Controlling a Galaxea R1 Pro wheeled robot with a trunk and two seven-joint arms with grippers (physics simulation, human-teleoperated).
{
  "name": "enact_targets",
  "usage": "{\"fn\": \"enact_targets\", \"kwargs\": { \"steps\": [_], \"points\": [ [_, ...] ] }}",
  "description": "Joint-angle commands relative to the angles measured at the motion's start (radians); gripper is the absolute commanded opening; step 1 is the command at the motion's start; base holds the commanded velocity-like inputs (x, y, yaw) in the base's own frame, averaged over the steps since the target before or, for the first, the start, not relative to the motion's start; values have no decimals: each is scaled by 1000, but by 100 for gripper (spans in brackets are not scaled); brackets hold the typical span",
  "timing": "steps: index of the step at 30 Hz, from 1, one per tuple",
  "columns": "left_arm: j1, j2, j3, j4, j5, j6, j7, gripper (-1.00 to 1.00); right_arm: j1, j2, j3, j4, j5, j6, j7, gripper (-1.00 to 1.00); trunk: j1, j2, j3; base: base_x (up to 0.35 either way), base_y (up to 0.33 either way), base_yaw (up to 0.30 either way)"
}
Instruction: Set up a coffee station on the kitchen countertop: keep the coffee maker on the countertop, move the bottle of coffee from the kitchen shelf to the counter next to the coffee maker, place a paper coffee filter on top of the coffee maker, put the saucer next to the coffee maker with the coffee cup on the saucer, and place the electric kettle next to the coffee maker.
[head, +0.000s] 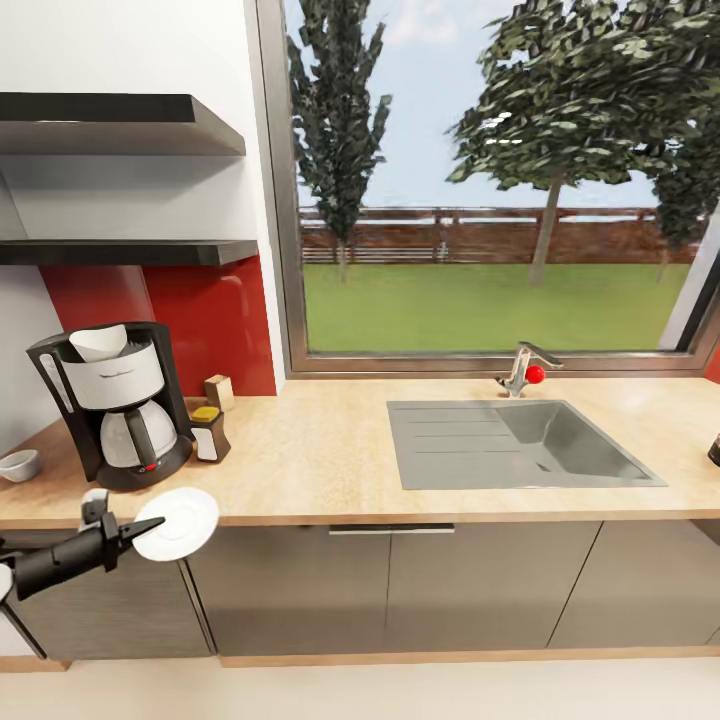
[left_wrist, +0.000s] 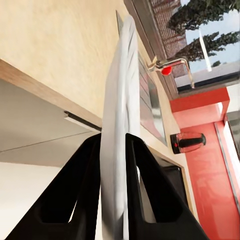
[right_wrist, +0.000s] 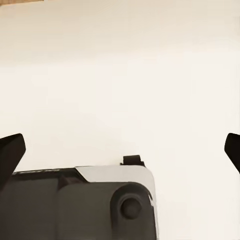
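**White saucer clamped in my left gripper at the counter's edge**

White and round, the saucer (head: 177, 522) sits nearest me, pinched by its rim in my left gripper (head: 150, 526) — both black fingers (left_wrist: 85, 190) press on it — just in front of the kitchen countertop (head: 320, 460). My right gripper (right_wrist: 120, 150) has its fingertips spread wide over a pale surface, holding nothing.

On the worktop behind the saucer stands the coffee maker (head: 118, 400), the paper coffee filter (head: 98, 342) resting in its top. The bottle of coffee (head: 208, 432) is just beside it, toward the sink (head: 520, 442); the coffee cup (head: 20, 464) sits on the maker's other side, near the counter's end. Further back — on the wall above — the kitchen shelf (head: 125, 252) runs dark and thin.
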Motion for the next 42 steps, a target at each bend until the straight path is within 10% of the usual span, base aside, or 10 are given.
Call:
{"fn": "enact_targets", "kwargs": {
  "steps": [1,8,12,16,17,20,22,26,42],
  "points": [
    [-1,1,3,0,-2,2,-1,-100,-1,1,-8,-4,7,-9,8,100,1,-2,-2,0,0,0],
    [-2,1,7,0,-3,4,-1,-100,-1,1,-7,-7,0,-222,8,100,1,-2,-2,0,0,0],
    [-2,1,8,-6,-3,4,-1,-100,-1,2,70,-9,-114,-336,10,100,1,-2,-2,0,0,0],
    [-2,1,8,-9,-3,5,-1,-100,-1,-1,340,-8,-447,-455,10,100,1,-2,-2,0,0,0],
    [-2,1,8,-10,-3,5,-1,-100,-1,-1,484,-8,-613,-499,10,100,1,-2,-2,0,0,0],
    [-2,1,10,-11,-4,17,-1,-100,-1,0,771,-6,-893,-542,10,100,1,-2,-2,0,0,0],
    [-4,2,13,-11,-5,67,-1,-100,-1,-1,1097,-5,-1141,-555,13,100,1,-2,-2,0,0,0],
    [-5,5,13,-12,-5,85,-1,-100,-1,-14,1299,-2,-1336,-556,14,100,1,-2,-2,0,0,0],
    [-4,2,15,-9,3,73,-5,-100,-1,-11,1366,94,-1407,-531,11,100,1,-2,-2,47,182,0]
  ]
}}
